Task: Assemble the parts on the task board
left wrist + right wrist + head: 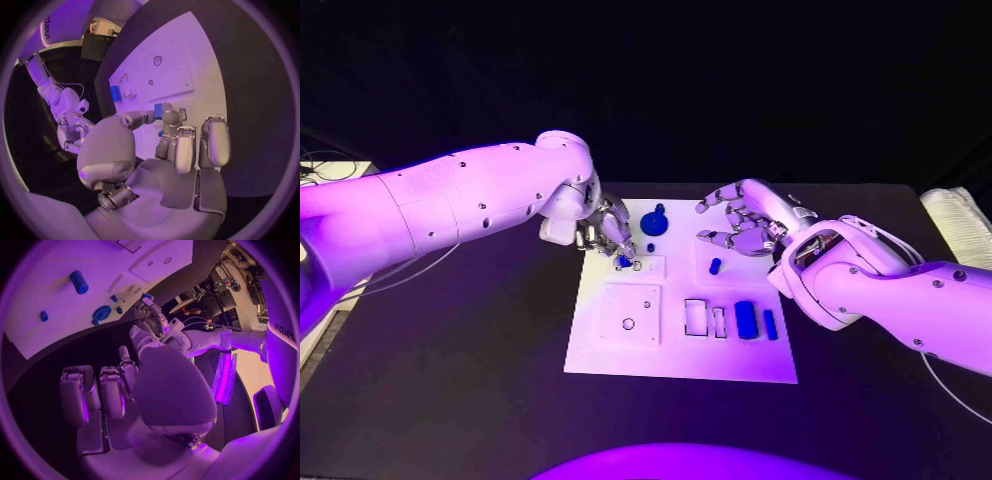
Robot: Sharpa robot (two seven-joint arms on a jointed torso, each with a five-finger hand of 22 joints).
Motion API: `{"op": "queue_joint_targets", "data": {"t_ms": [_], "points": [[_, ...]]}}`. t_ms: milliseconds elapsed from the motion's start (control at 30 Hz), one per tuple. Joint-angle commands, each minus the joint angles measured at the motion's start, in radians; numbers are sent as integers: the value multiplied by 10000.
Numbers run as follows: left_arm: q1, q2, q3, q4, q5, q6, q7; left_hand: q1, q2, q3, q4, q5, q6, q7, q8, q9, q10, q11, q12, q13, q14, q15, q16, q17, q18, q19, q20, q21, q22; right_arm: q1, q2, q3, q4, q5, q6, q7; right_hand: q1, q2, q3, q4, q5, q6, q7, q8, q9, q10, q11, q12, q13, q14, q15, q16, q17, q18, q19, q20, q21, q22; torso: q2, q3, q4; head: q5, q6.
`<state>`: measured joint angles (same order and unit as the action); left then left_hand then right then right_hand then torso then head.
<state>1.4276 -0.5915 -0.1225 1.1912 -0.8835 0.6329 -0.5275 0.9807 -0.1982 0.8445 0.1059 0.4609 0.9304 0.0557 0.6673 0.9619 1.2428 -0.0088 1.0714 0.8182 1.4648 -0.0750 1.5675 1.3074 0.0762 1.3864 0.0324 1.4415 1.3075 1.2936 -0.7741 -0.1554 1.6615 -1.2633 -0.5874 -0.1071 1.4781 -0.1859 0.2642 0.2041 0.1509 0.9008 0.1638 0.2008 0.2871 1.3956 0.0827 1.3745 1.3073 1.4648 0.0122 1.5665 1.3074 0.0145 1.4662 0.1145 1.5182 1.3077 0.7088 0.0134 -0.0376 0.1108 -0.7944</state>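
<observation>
Surface: a black surface (pixel 459 340) fills the lower half of the head view; the white task board (pixel 678 360) lies at its centre, long side running across the frame

Left hand: the left hand (pixel 603 232) comes in from the left and sits over the board's upper left corner, fingers pointing down; its fingertips (pixel 164 116) pinch a small blue part (pixel 623 261) at the board's face; in the left wrist view the same blue part (pixel 158 110) shows between thumb tip and a fingertip, so this hand is grasping it; whether the part touches the board I cannot tell

Right hand: the right hand (pixel 744 222) hangs beside the board's upper right corner, fingers curled loosely and apart; nothing is in it, so it is released; the right wrist view shows its palm and fingers (pixel 112 390) over dark surface, off the board's edge

Parts near the top: a round blue knob part (pixel 655 222) stands near the board's top edge, between the two hands; a tiny blue peg (pixel 651 247) just below it; a short blue oval part (pixel 715 266) right of centre

Parts lower down: a wide blue block (pixel 746 319) and a slim blue bar (pixel 770 324) lie side by side at the right of the board; left of them an open rectangular slot (pixel 695 317)

Square plate: a raised square plate (pixel 630 313) with a small round hole sits at the board's left
</observation>
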Motion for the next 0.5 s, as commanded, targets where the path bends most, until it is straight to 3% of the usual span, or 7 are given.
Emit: {"op": "queue_joint_targets", "data": {"t_ms": [33,167,267,500], "points": [[36,103,-24,-52,-391,584,-96,153,30,1639,-1619,44,150,-123,-66,2,109,-206,-53,-4,1060,-78,33,2634,-162,21,-13,-2,483,47,-36,18,25,191,-150,167,-6,-39,57,-4,34,-14,35,-53,-9,-40,-14,-54,605,1050,-40,27,2595,-4,751,-27,-23,2287,-8,-8,29,10,-8],[48,204,-80,-69,-607,426,-103,155,34,1634,-1616,44,149,-123,-70,1,114,-205,-48,6,1060,-78,33,2634,-162,22,-13,-2,483,130,-81,44,6,286,-176,167,-14,-46,65,-4,45,-14,36,-54,-11,-36,-13,-49,609,1054,-39,33,2610,-6,756,-26,-14,2293,-12,-26,13,37,-20],[53,278,-226,-58,-711,298,-110,155,34,1634,-1616,44,149,-123,-70,1,114,-205,-48,6,1060,-78,33,2634,-162,22,-13,-2,483,210,-106,58,-27,341,-188,160,-14,-46,65,-4,45,-14,36,-54,-11,-36,-13,-49,609,1054,-39,33,2610,-6,756,-26,-14,2293,-17,-37,12,41,-16],[50,435,-400,-89,-1027,-99,-115,162,45,1621,-1611,44,147,-120,-80,-1,110,-202,-65,-11,1060,-76,33,2634,-160,14,-13,-8,475,284,-117,71,-64,400,-201,156,-14,-46,65,-4,45,-14,36,-54,-11,-36,-13,-49,609,1054,-39,33,2610,-6,756,-26,-14,2293,2,-29,4,49,1]]}}
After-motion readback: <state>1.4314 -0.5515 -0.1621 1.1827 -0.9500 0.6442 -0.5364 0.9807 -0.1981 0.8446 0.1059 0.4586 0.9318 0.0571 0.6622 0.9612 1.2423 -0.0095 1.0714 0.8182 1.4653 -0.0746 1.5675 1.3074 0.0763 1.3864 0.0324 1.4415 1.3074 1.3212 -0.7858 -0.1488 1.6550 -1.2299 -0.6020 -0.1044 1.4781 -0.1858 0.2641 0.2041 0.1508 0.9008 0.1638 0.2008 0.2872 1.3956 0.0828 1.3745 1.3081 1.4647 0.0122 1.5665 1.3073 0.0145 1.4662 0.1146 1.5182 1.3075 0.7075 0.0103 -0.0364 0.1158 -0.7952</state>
